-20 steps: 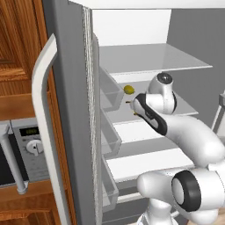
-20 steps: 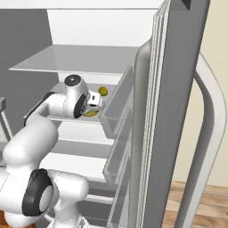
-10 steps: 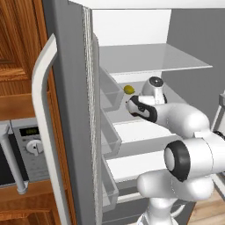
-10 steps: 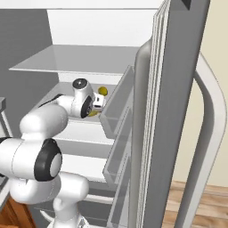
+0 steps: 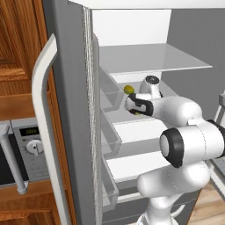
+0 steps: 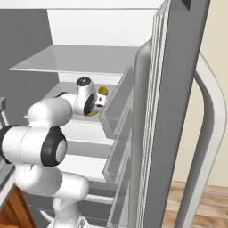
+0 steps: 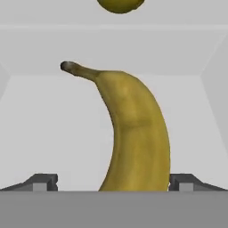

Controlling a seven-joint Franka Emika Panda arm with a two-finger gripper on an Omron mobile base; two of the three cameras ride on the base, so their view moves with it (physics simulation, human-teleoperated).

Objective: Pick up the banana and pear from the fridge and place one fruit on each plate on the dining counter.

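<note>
In the hand view the gripper has its fingers spread wide, one tip at the left and one at the right. Between them lies the banana on a white shelf of the fridge, its stem pointing far and left. The right tip sits just beside the banana; contact cannot be told. A small yellow fruit lies farther back.

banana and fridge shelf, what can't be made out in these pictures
- Banana: its lower end is hidden behind the gripper's body in the hand view; the arm hides most of it in both base views.
- Round yellow fruit: cut by the hand view's top edge.
- Claw: contact with the banana can't be told.
</note>
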